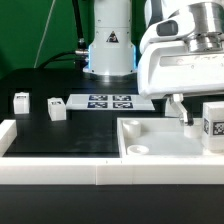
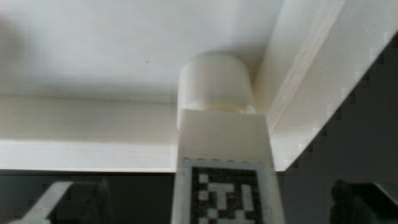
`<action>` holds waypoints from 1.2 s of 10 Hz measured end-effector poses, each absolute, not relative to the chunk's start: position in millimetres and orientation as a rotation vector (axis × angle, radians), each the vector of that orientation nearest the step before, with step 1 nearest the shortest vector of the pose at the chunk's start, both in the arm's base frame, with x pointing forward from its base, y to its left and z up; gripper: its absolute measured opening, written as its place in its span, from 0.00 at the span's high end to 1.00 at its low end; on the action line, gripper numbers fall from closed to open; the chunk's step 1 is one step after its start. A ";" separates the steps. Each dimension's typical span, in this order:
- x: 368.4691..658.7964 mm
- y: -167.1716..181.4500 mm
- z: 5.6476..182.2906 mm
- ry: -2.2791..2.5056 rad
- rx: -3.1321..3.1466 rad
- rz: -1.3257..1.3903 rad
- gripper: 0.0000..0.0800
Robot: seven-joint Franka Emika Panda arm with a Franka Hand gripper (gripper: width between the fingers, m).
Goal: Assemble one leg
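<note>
A leg [image 2: 226,150], a white post with a black-and-white tag and a rounded far end, fills the middle of the wrist view, its rounded end towards a corner of the white tray-like part [image 2: 107,70]. My gripper [image 2: 222,205] is open: a dark finger [image 2: 63,203] shows on one side of the leg and another on the other side, each with a gap to it. In the exterior view the gripper [image 1: 183,112] hangs over the tray's [image 1: 150,150] right end, with the tagged leg [image 1: 213,125] between its fingers.
Two more white legs [image 1: 21,101] [image 1: 56,109] stand on the black table at the exterior view's left. The marker board [image 1: 110,101] lies in front of the robot's base [image 1: 108,50]. A white rail [image 1: 60,172] runs along the front.
</note>
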State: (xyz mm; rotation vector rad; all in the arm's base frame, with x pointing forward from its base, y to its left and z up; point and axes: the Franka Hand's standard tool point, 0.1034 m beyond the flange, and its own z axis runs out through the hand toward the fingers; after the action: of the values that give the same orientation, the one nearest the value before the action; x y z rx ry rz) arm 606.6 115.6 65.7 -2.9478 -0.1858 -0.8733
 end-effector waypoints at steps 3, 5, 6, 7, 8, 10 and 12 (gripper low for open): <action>606.3 115.5 65.0 -0.186 -2.949 -0.871 0.19; 607.4 116.2 73.9 -0.183 -2.955 -0.836 0.19; 611.0 115.5 87.3 -0.174 -2.953 -0.836 0.19; 613.3 112.4 92.6 -0.168 -2.954 -0.837 0.19; 615.7 108.5 94.4 -0.160 -2.958 -0.831 0.19; 615.6 109.1 93.8 -0.159 -2.971 -0.764 0.19; 609.8 109.9 86.1 -0.162 -3.000 -0.618 0.19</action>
State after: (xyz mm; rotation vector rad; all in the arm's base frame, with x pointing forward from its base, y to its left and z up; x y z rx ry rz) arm 609.8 109.9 86.1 -3.0003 -0.1616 -0.6178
